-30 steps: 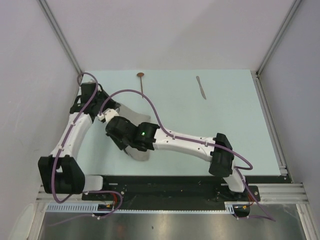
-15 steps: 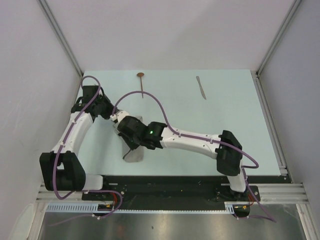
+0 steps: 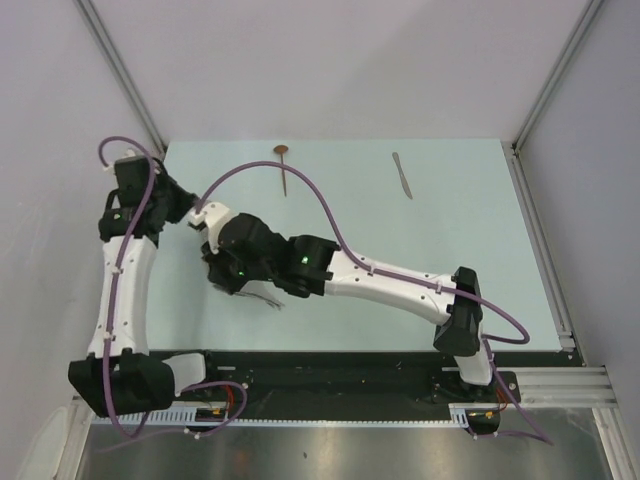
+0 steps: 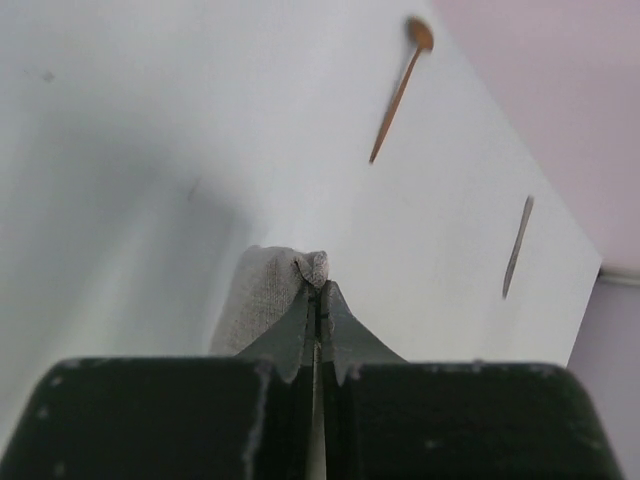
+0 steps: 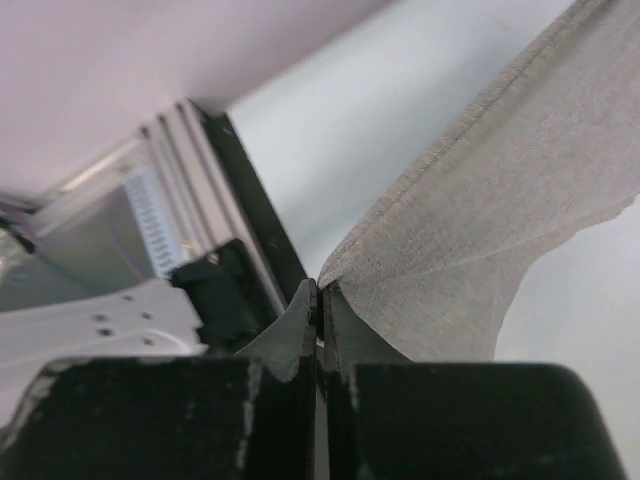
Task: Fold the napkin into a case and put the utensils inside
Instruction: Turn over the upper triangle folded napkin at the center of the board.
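Observation:
The grey-beige napkin [image 3: 264, 294] is almost hidden under my right arm in the top view. My left gripper [image 3: 193, 212] is shut on a bunched corner of the napkin [image 4: 262, 300]; the pinch shows in the left wrist view [image 4: 318, 280]. My right gripper [image 3: 222, 280] is shut on the napkin's edge [image 5: 500, 220], and the pinch shows in the right wrist view [image 5: 322, 292]. The cloth hangs stretched from it, above the table. The copper-bowled spoon [image 3: 284, 168] and the silver knife [image 3: 402, 174] lie apart at the far side. Both also show in the left wrist view, spoon [image 4: 398, 88] and knife [image 4: 516, 246].
The pale table [image 3: 450, 250] is walled by grey panels on the left, back and right. A black rail [image 3: 330, 368] with the arm bases runs along the near edge. My right arm [image 3: 380, 283] stretches across the table toward the left.
Both grippers have moved left with the napkin. The left arm has swung out and up toward the left wall. The cloth that lay partly on the table is now lifted and mostly hidden.

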You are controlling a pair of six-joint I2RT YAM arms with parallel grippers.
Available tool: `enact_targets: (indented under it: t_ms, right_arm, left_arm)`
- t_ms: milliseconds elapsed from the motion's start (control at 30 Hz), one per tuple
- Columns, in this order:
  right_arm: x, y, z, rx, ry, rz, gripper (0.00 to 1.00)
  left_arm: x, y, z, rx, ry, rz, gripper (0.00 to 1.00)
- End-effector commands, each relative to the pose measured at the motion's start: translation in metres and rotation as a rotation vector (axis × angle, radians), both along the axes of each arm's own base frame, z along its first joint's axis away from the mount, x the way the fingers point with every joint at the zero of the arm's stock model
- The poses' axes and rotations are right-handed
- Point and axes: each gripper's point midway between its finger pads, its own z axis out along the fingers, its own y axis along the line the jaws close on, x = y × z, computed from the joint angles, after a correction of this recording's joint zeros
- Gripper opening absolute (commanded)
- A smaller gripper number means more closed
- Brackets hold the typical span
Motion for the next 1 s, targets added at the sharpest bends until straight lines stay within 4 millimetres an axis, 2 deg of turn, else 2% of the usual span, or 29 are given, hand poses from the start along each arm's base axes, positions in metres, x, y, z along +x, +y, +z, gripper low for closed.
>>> enact_targets:
  t_ms: [0,33,133,200,233,267,300,333,367,400,433,467,500,533,567,600,633,667,700,733,800,833,933,967]
  right_arm:
    - [-0.041,0.036,0.058,0.188,0.017,0.165,0.0]
    - [-0.053,0.039,0.068,0.228,0.046,0.219,0.0]
    - [-0.071,0.043,0.081,0.32,0.122,0.302,0.0]
    - [-0.072,0.037,0.075,0.358,0.158,0.303,0.0]
    - [-0.073,0.031,0.074,0.374,0.176,0.311,0.0]
    - [-0.062,0.022,0.089,0.445,0.161,0.297,0.0]
    - [-0.059,0.014,0.052,0.401,0.229,0.265,0.0]
    - [-0.051,0.008,0.044,0.408,0.251,0.248,0.0]
    - [-0.034,-0.005,0.051,0.448,0.252,0.222,0.0]
    - [-0.028,-0.018,0.007,0.386,0.313,0.185,0.0]
    - [-0.022,-0.028,-0.005,0.392,0.358,0.15,0.0]
    - [-0.018,-0.04,0.007,0.448,0.354,0.141,0.0]
    - [-0.003,-0.062,-0.039,0.386,0.407,0.069,0.0]
    - [0.001,-0.073,-0.046,0.393,0.438,0.035,0.0]
    - [0.007,-0.085,-0.058,0.391,0.453,0.002,0.0]
    - [0.017,-0.102,-0.06,0.408,0.464,-0.031,0.0]
    - [0.017,-0.12,-0.092,0.377,0.513,-0.074,0.0]
    - [0.019,-0.13,-0.101,0.386,0.56,-0.109,0.0]
    - [0.027,-0.144,-0.1,0.414,0.567,-0.138,0.0]
    - [0.024,-0.161,-0.127,0.382,0.601,-0.178,0.0]
    - [0.026,-0.181,-0.135,0.385,0.617,-0.227,0.0]
    - [0.029,-0.197,-0.151,0.371,0.638,-0.272,0.0]
    - [0.038,-0.225,-0.16,0.381,0.655,-0.346,0.0]
    - [0.035,-0.237,-0.174,0.362,0.675,-0.376,0.0]
  left_arm:
    - [-0.014,0.043,0.074,0.087,-0.154,0.155,0.0]
    - [-0.016,0.045,0.081,0.095,-0.167,0.164,0.0]
    - [-0.013,0.044,0.1,0.101,-0.219,0.155,0.0]
    - [-0.002,0.04,0.099,0.081,-0.236,0.139,0.0]
    - [0.003,0.032,0.097,0.047,-0.245,0.105,0.0]
    - [0.015,0.022,0.085,0.04,-0.243,0.072,0.0]
    - [0.022,0.014,0.077,0.035,-0.236,0.052,0.0]
    - [0.029,0.006,0.07,0.036,-0.231,0.029,0.0]
    - [0.043,-0.016,0.051,0.038,-0.212,-0.021,0.0]
    - [0.049,-0.025,0.041,0.038,-0.201,-0.04,0.0]
    - [0.059,-0.036,0.033,0.055,-0.206,-0.04,0.0]
    - [0.069,-0.059,0.004,0.06,-0.143,-0.086,0.0]
    - [0.074,-0.07,-0.007,0.069,-0.124,-0.101,0.0]
    - [0.085,-0.081,-0.017,0.076,-0.12,-0.112,0.0]
    - [0.09,-0.104,-0.025,0.081,-0.112,-0.154,0.0]
    - [0.101,-0.119,-0.058,0.091,-0.049,-0.178,0.0]
    - [0.104,-0.146,-0.066,0.09,-0.044,-0.222,0.0]
    - [0.114,-0.157,-0.065,0.107,-0.056,-0.218,0.0]
    - [0.122,-0.172,-0.096,0.122,-0.002,-0.233,0.0]
    - [0.122,-0.195,-0.103,0.122,0.001,-0.269,0.0]
    - [0.135,-0.221,-0.106,0.119,-0.005,-0.288,0.0]
    - [0.14,-0.242,-0.119,0.129,0.011,-0.318,0.0]
    - [0.148,-0.273,-0.139,0.14,0.038,-0.354,0.0]
    - [0.149,-0.278,-0.142,0.141,0.04,-0.358,0.0]
